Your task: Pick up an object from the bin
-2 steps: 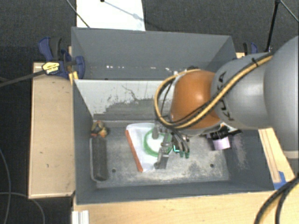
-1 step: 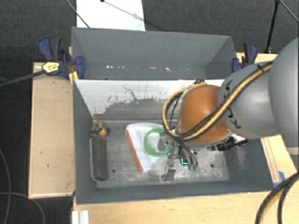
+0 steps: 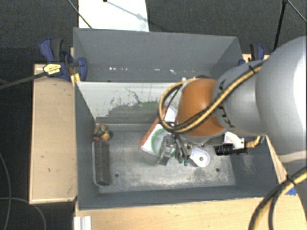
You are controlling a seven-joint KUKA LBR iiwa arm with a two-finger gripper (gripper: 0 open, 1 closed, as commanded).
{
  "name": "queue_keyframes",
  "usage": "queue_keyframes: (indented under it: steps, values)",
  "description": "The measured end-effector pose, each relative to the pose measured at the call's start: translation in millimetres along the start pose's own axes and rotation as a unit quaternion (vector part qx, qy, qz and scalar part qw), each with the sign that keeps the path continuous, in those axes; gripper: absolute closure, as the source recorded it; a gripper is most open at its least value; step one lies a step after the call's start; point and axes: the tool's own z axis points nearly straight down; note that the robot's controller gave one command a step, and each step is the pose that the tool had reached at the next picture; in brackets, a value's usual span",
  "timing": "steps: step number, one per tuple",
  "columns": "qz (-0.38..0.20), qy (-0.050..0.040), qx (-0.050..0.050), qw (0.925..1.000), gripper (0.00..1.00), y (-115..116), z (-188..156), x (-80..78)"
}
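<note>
Camera view: white-green packet lies just left of jaws, their opening indiscernible.

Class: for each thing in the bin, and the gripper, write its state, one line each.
gripper: down in the middle of the bin, at the packet.
white, orange and green packet: lying partly under the gripper.
white plastic piece: flat on the floor, beside the gripper.
dark grey bar: lying along the left wall.
</note>
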Motion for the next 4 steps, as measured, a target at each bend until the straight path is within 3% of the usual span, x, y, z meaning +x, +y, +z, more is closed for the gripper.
queue_keyframes:
  steps: [1,2,3,4]
  values:
    - [0.000,-0.0001,0.000,1.0000,1.00,0,0,0.0]
    - [-0.001,0.0045,0.002,1.0000,1.00,1,-41,-3.7]
    - [-0.013,-0.0077,-0.004,0.9999,1.00,-29,-42,-32.6]
    - [-0.028,0.0006,0.001,0.9996,1.00,11,-213,-13.3]
